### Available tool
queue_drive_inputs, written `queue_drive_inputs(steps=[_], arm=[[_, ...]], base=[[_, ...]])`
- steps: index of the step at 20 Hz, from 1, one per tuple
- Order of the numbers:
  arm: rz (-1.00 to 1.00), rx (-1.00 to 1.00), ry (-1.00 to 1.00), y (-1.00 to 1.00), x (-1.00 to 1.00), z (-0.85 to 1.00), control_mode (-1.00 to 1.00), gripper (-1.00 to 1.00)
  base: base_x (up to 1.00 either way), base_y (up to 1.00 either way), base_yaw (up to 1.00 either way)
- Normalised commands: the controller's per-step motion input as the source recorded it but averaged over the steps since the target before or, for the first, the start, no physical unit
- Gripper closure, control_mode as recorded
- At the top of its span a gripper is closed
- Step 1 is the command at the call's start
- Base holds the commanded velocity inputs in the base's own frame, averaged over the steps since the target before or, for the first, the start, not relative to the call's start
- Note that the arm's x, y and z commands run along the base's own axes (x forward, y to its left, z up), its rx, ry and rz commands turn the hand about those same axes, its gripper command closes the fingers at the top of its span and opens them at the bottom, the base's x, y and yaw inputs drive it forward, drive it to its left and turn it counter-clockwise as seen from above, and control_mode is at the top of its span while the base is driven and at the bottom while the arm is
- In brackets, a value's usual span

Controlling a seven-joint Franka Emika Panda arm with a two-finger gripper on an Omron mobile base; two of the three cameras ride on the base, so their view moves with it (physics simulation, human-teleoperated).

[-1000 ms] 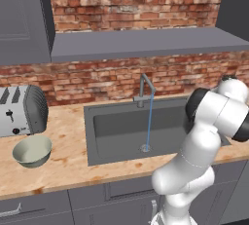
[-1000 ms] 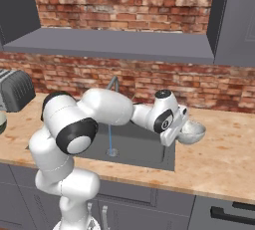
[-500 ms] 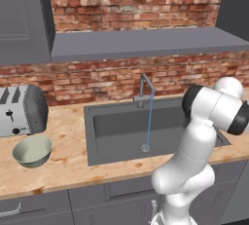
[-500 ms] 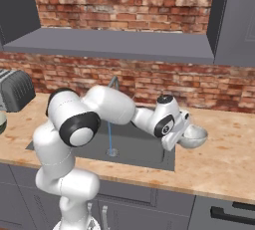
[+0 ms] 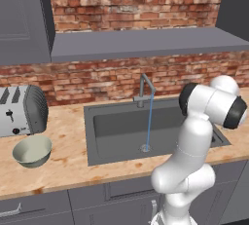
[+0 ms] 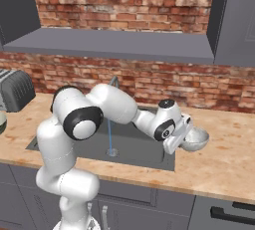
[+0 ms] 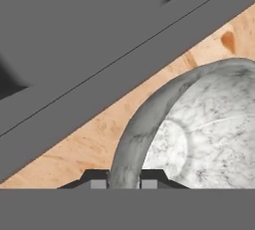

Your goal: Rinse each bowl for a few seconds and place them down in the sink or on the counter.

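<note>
My gripper [image 6: 183, 135] is shut on the rim of the grey-white speckled bowl [image 6: 196, 139], which sits low over the counter [image 6: 224, 164] just right of the sink [image 6: 144, 147]. In the hand view the bowl [image 7: 199, 134] is clamped by its rim between the gripper [image 7: 124, 181] fingertips, with tan wood under it and the sink's dark edge beside it. Whether it touches the counter I cannot tell. The cream bowl [image 5: 32, 150] stands upright on the counter [image 5: 63, 165] left of the sink [image 5: 121, 141]. A thin stream of water runs from the tap [image 5: 146, 85] to the drain.
A silver toaster [image 5: 22, 112] stands behind the cream bowl at the far left. A grey shelf [image 5: 146, 41] juts out from the brick wall above the tap. The arm's elbow [image 5: 214, 104] rises over the sink's right end.
The gripper has carried the speckled bowl a little to the right and downward, still above the counter just right of the sink. The cream bowl has not moved and the water keeps running.
</note>
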Motion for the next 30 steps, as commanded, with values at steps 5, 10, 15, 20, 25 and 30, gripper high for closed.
queue_drive_inputs(steps=[5, 10, 15, 20, 25, 30], arm=[[-0.02, 0.00, 0.00, -0.09, 0.00, -0.18, -1.00, 1.00], [-0.02, 0.00, 0.00, -0.03, 0.00, -0.13, -1.00, -1.00], [-0.01, 0.00, -0.06, -0.02, 0.00, 0.08, -1.00, -1.00], [0.00, 0.00, -0.08, 0.00, -0.01, 0.20, -1.00, -1.00], [0.00, -0.01, -0.12, 0.00, -0.07, 0.30, -1.00, -1.00], [0.03, -0.01, -0.14, 0.10, -0.20, 0.38, -1.00, -1.00]], base=[[0.00, 0.00, 0.00], [0.00, 0.00, 0.00], [0.00, 0.00, 0.00], [0.00, 0.00, 0.00], [0.00, 0.00, 0.00], [0.00, 0.00, 0.00]])
